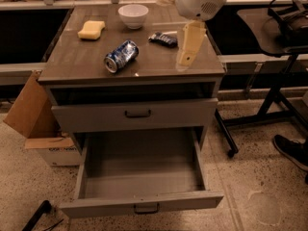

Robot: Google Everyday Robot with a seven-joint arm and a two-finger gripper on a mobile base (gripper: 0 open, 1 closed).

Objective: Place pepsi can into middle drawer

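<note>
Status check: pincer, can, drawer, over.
Pincer over right side of cabinet top. Pepsi can on its side, left of it, not held. Middle drawer open, empty. Snack packet beside pincer.

On cabinet top [91,65], pepsi can [121,56] with end effector [188,51] right of it; middle drawer [139,174] below.

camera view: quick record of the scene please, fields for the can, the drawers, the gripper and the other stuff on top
pepsi can: lying on its side on the cabinet top, near the middle
middle drawer: pulled open, nothing visible inside
upper drawer: shut
gripper: above the right side of the cabinet top, right of the pepsi can, apart from it
also on top: white bowl, yellow sponge, dark snack packet
floor, left: cardboard box
</note>
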